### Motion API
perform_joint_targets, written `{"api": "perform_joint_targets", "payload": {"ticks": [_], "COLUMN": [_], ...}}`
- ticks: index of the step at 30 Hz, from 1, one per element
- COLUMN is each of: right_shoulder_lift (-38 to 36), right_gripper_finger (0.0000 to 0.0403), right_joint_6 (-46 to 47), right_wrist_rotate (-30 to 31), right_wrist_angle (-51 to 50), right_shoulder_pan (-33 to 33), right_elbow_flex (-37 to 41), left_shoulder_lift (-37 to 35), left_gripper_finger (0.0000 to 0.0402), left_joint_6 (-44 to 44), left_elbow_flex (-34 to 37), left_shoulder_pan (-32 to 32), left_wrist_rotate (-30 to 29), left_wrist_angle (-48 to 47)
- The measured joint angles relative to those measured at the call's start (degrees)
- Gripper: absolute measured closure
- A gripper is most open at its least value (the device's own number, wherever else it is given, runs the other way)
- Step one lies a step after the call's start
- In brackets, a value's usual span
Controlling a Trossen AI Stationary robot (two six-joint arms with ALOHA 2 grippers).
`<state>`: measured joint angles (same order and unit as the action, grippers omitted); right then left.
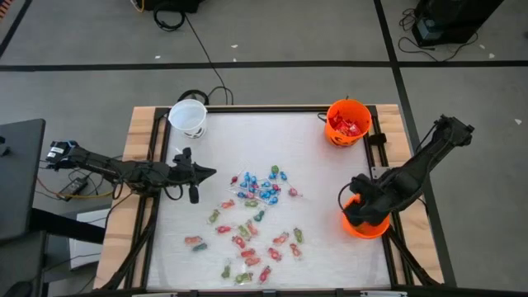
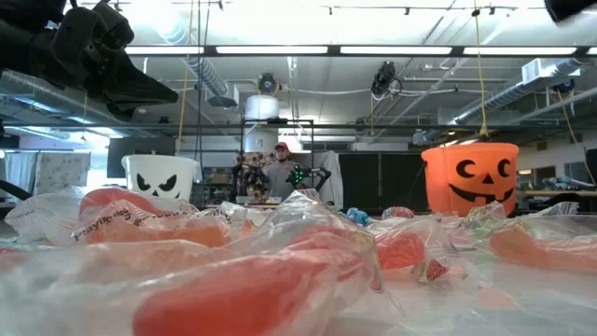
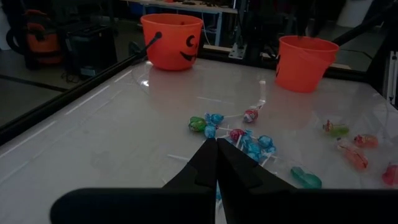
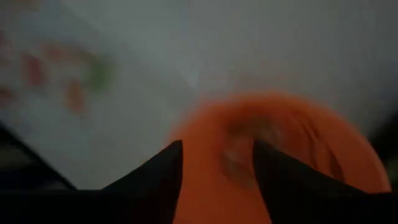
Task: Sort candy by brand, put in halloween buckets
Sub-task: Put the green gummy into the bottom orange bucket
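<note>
The right gripper (image 4: 216, 163) is hanging directly over the mouth of an orange bucket (image 1: 365, 224) at the right edge of the table, its two dark fingers standing apart with nothing between them, which suggests a sweet is being dropped or has just gone in. The left gripper (image 3: 216, 163) is waiting over the left part of the table (image 1: 330, 247), its fingers pressed together and empty, and it is pointing toward the blue-wrapped candies (image 1: 262, 188) clustered at the table's centre. Around that blue cluster, loose candy (image 1: 247, 247) in red, pink and green wrappers is lying scattered toward the near edge, so much sorting appears to remain. A second orange bucket (image 1: 348, 122), showing a jack-o'-lantern face in the low view, is standing at the far right corner and already holding red packets (image 1: 346, 125). A white bucket (image 1: 188, 117) with a dark face is standing at the far left corner, within the left arm's reach, looking empty from above. Behind the table, a person is sitting in the room, well away.
</note>
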<state>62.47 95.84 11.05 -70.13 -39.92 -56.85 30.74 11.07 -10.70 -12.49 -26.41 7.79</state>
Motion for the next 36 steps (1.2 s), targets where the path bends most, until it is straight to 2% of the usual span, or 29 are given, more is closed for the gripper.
{"api": "perform_joint_targets", "payload": {"ticks": [3, 5, 9, 12, 17, 19, 27, 32, 36], "right_shoulder_lift": [1.4, 3.5, 9.2, 15.0, 26.0, 30.9, 49.2, 57.0, 61.0], "right_gripper_finger": [0.0191, 0.0195, 0.0202, 0.0202, 0.0202, 0.0202, 0.0203, 0.0203, 0.0208], "right_joint_6": [-11.0, -21.9, -40.0, -51.2, -63.3, -66.6, -81.9, -86.0, -87.7], "right_wrist_rotate": [7.6, 7.8, 3.5, -1.2, -9.2, -12.6, -18.1, -21.1, -21.2], "right_wrist_angle": [3.5, 7.2, 17.0, 28.5, 48.4, 52.4, 52.8, 51.5, 51.3], "right_shoulder_pan": [2.3, 5.6, 13.8, 19.5, 26.9, 29.1, 34.0, 35.9, 36.6], "right_elbow_flex": [-4.5, -6.4, -7.0, -7.0, -7.1, -8.3, -21.3, -26.4, -28.0], "left_shoulder_lift": [0.0, 0.0, 0.0, 0.0, 0.0, 0.0, 0.0, 0.0, 0.0], "left_gripper_finger": [0.0388, 0.0388, 0.0388, 0.0388, 0.0388, 0.0388, 0.0388, 0.0388, 0.0388], "left_joint_6": [0.0, 0.0, 0.8, 3.0, 6.1, 6.9, 10.6, 11.9, 11.9], "left_elbow_flex": [0.0, 0.0, 0.0, 0.0, 0.0, 0.0, 0.0, 0.0, 0.0], "left_shoulder_pan": [0.0, 0.0, 0.0, 0.0, 0.0, 0.0, 0.1, 0.0, 0.0], "left_wrist_rotate": [0.0, 0.0, 0.0, 0.9, 5.7, 7.4, 6.8, 7.1, 6.7], "left_wrist_angle": [0.0, 0.0, 0.0, 0.0, 0.0, -0.4, -8.6, -8.5, -8.2]}}
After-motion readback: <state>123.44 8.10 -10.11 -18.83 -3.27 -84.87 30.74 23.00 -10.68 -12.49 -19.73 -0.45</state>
